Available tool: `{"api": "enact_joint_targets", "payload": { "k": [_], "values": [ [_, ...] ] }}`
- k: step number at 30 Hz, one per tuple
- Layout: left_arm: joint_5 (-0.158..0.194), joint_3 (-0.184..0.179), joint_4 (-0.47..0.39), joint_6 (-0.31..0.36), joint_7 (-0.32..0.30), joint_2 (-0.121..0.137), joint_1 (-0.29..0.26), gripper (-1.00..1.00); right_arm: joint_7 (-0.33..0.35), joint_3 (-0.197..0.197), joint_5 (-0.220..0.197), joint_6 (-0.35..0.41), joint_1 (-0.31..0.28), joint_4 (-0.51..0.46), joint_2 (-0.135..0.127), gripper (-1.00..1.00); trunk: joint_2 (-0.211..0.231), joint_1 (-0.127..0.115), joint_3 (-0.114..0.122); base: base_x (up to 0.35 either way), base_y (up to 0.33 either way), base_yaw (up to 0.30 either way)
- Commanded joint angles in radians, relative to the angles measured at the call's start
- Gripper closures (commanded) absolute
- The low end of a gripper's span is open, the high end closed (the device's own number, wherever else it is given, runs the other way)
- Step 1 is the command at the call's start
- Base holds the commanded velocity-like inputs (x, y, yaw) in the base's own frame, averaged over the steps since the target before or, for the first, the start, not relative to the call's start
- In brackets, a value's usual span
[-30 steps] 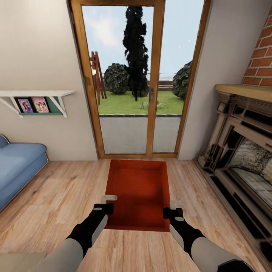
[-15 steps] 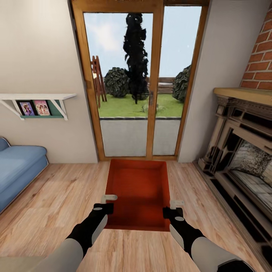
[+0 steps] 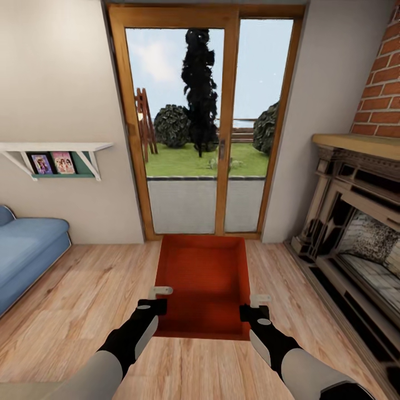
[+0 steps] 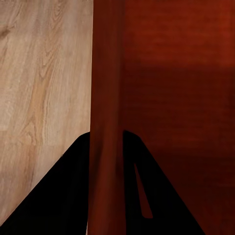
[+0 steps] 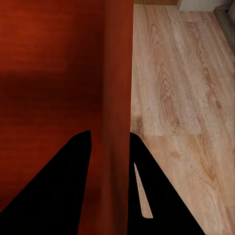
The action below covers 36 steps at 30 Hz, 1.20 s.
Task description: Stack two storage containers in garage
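At 12 o'clock, bin [image 3: 203, 289] runs lengthwise ahead; left gripper [image 3: 157, 299] and right gripper [image 3: 254, 306] each clamp a side wall.

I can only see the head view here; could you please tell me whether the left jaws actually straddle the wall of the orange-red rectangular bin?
Observer: Yes. In the left wrist view the orange-red rectangular bin has its side wall running between the two dark fingers of the left gripper.
Operator: Thank you. And the right side?
Observer: The same. The right gripper has one finger inside the bin wall and one outside it.
Operator: What lies outside that wall?
Observer: Light wood plank flooring, bare in the right wrist view.
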Motion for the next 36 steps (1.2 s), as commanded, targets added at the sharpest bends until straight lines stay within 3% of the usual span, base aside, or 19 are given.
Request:
{"api": "enact_joint_targets", "payload": {
  "k": [1, 36],
  "values": [
    [0.047, -0.002, -0.001, 0.003, 0.009, -0.004, -0.001, 1.0, -0.002, 0.001, 0.004, -0.007, -0.001, -0.001, 0.0, 1.0, -0.001, 0.0, 0.0, 0.0, 0.0, 0.0],
    [0.048, -0.004, -0.002, 0.002, 0.009, -0.006, -0.001, 1.0, -0.002, 0.001, 0.004, -0.007, -0.001, -0.001, 0.0, 1.0, -0.001, 0.0, 0.056, 0.0, 0.0, 0.0]
  ]
}}
